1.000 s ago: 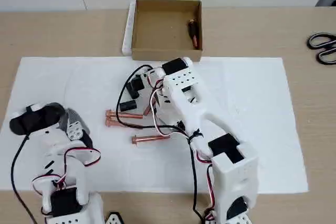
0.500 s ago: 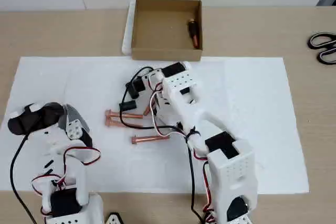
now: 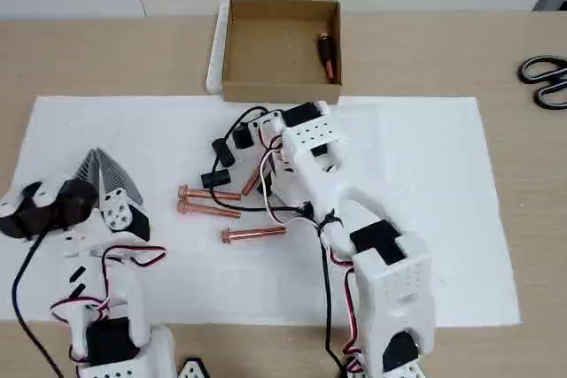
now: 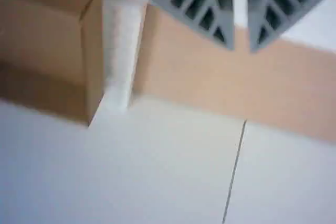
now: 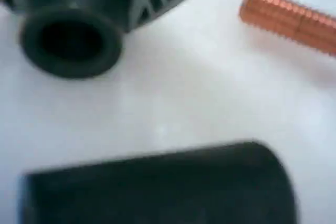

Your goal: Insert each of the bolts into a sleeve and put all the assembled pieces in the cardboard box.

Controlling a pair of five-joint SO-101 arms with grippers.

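Note:
Four copper bolts (image 3: 208,193) (image 3: 208,210) (image 3: 254,234) lie on the white paper left of centre. A bolt's threaded end (image 5: 289,17) shows in the right wrist view. Black sleeves (image 3: 215,179) (image 3: 220,150) lie just beyond them. My right gripper (image 3: 241,139) (image 5: 73,19) is over these sleeves, shut on a black sleeve (image 5: 71,40) whose open mouth faces the camera. Another sleeve (image 5: 157,182) lies on its side beneath. My left gripper (image 3: 106,174) (image 4: 240,35) hangs over the paper's left part, shut with a sliver between its tips and nothing in it. The cardboard box (image 3: 232,50) (image 4: 52,51) holds one assembled piece (image 3: 328,55).
A white strip (image 3: 213,59) (image 4: 121,56) lies against the box's left wall. Scissors (image 3: 545,81) rest at the table's far right edge. The white paper sheet (image 3: 425,183) has bare room on its right half. Black cables (image 3: 266,205) trail from the right arm across the bolts.
The left arm has lifted and swung its gripper toward the far side, so its grey fingers now point to the left of the box. The right arm has shifted slightly to the right.

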